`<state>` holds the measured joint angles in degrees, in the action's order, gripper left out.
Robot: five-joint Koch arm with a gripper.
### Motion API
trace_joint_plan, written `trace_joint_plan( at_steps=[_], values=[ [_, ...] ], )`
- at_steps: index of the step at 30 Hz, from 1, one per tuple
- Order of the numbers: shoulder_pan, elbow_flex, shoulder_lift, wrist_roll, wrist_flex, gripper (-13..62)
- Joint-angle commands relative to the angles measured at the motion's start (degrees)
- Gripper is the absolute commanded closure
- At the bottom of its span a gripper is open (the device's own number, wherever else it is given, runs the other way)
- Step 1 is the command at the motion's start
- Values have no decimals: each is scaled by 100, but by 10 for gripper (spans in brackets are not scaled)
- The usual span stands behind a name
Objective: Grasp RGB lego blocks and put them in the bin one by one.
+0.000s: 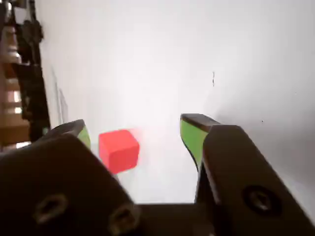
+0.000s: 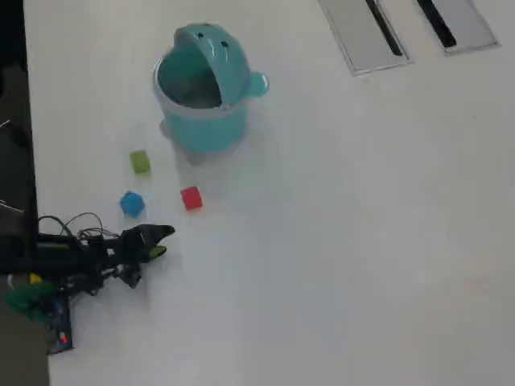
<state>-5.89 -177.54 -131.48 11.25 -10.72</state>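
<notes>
We see the red block (image 1: 118, 149) sitting skewed on the desk (image 2: 362, 241), one corner toward us. Our fingers (image 1: 193, 136) stand wide apart, empty, touching nothing; the bin (image 2: 203, 90) sits off to our left.

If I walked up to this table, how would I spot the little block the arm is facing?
Find the round teal bin on the white table. Three tiny blocks lie just below it in the overhead view. The red block is the rightmost, apart from the green block and blue block, ahead of the open tool.

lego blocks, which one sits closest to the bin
The yellow-green block, just beside the bin in the overhead view; the blue block and red block lie farther off.
</notes>
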Motion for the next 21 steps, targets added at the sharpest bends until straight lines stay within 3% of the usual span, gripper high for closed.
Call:
trace_joint_plan(
  at_steps=[1,14,21],
  values=[
    [-404,-334,-334,53,-325,155],
    [-703,-316,-334,62,-475,155],
    [-765,35,-343,817,-1143,163]
  ],
)
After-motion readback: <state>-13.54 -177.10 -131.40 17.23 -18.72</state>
